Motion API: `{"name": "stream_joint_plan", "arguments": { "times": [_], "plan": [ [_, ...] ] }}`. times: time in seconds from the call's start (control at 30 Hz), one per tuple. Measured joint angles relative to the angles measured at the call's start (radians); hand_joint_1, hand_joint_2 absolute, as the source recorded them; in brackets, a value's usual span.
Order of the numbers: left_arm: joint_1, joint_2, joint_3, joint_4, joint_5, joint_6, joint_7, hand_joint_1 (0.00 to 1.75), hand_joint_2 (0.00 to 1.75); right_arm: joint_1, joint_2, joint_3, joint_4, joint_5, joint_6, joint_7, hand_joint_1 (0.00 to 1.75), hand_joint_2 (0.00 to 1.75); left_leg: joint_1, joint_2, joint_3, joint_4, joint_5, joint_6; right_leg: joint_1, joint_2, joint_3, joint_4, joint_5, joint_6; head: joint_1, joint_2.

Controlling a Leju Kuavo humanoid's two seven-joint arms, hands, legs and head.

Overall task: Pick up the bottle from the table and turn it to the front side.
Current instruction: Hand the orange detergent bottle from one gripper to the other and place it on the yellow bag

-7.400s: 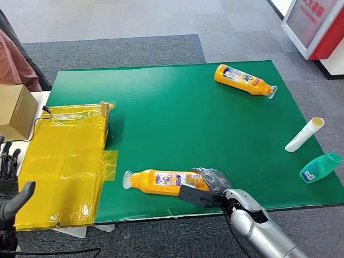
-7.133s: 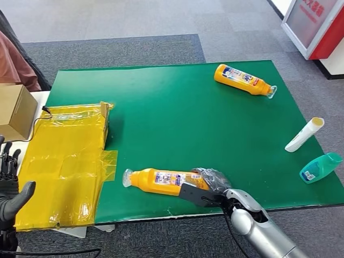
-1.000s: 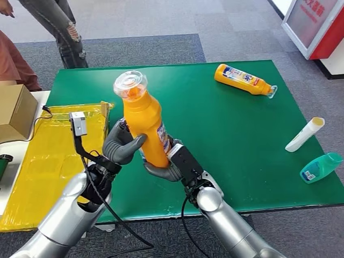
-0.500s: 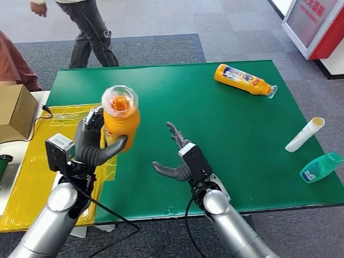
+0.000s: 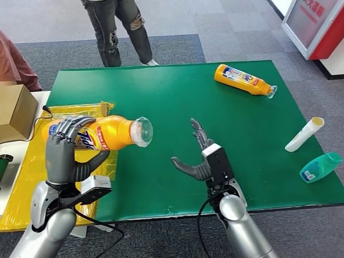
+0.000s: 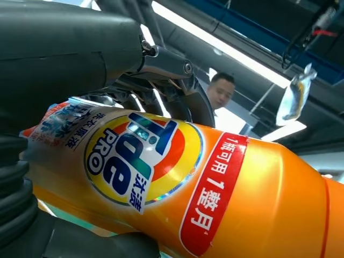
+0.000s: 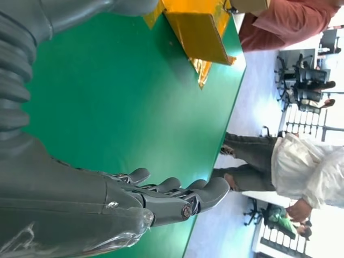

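Note:
My left hand (image 5: 65, 151) grips an orange detergent bottle (image 5: 107, 133) lying sideways in the air above the yellow package, its clear cap pointing right. The left wrist view shows the bottle (image 6: 194, 183) close up with its round Tide label facing the camera and dark fingers (image 6: 162, 80) wrapped over it. My right hand (image 5: 199, 158) hovers over the green table (image 5: 170, 97) near its front edge, holding nothing, with its fingers (image 7: 162, 196) spread straight over the green surface.
A second orange bottle (image 5: 243, 79) lies at the table's far right. A white tube (image 5: 304, 134) and a teal bottle (image 5: 320, 167) lie at the right edge. A yellow wrapped package (image 5: 52, 177) and a cardboard box (image 5: 15, 110) sit left. A person (image 5: 117, 29) stands behind the table.
The bottle passed from my right hand to my left. The left hand has turned it from cap-up to lying sideways with the cap pointing right. The right hand drew back, empty. The person walked right.

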Motion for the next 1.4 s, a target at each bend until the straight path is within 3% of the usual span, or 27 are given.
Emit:
{"name": "stream_joint_plan", "arguments": {
  "times": [0.13,0.3,0.6,0.9,1.4],
  "plan": [
    [0.026,0.019,0.001,0.000,-0.216,-0.080,0.137,1.75,1.75,0.016,0.000,-0.032,-0.037,0.017,0.011,0.011,0.00,1.75,0.000,0.000,0.000,0.000,0.000,0.000,0.000,0.000,0.000,0.000,0.000,0.000,0.000,0.000],
    [0.053,0.049,0.003,0.006,-0.351,-0.189,0.250,1.75,1.75,0.039,0.001,-0.070,-0.084,0.041,0.030,0.026,0.00,1.75,0.000,0.000,0.000,0.000,0.000,0.000,0.000,0.000,0.000,0.000,0.000,0.000,0.000,0.000],
    [0.096,0.112,0.010,0.070,-0.428,-0.382,0.325,1.75,1.75,0.067,0.005,-0.123,-0.144,0.068,0.061,0.040,0.00,1.75,0.000,0.000,0.000,0.000,0.000,0.000,0.000,0.000,0.000,0.000,0.000,0.000,0.000,0.000],
    [0.106,0.138,0.031,0.144,-0.445,-0.416,0.357,1.75,1.75,0.073,0.016,-0.148,-0.157,0.079,0.074,0.039,0.00,1.75,0.000,0.000,0.000,0.000,0.000,0.000,0.000,0.000,0.000,0.000,0.000,0.000,0.000,0.000],
    [0.096,0.111,0.127,0.225,-0.479,-0.369,0.382,1.75,1.75,0.075,0.033,-0.150,-0.167,0.092,0.079,0.043,0.00,1.75,0.000,0.000,0.000,0.000,0.000,0.000,0.000,0.000,0.000,0.000,0.000,0.000,0.000,0.000]
  ]
}}
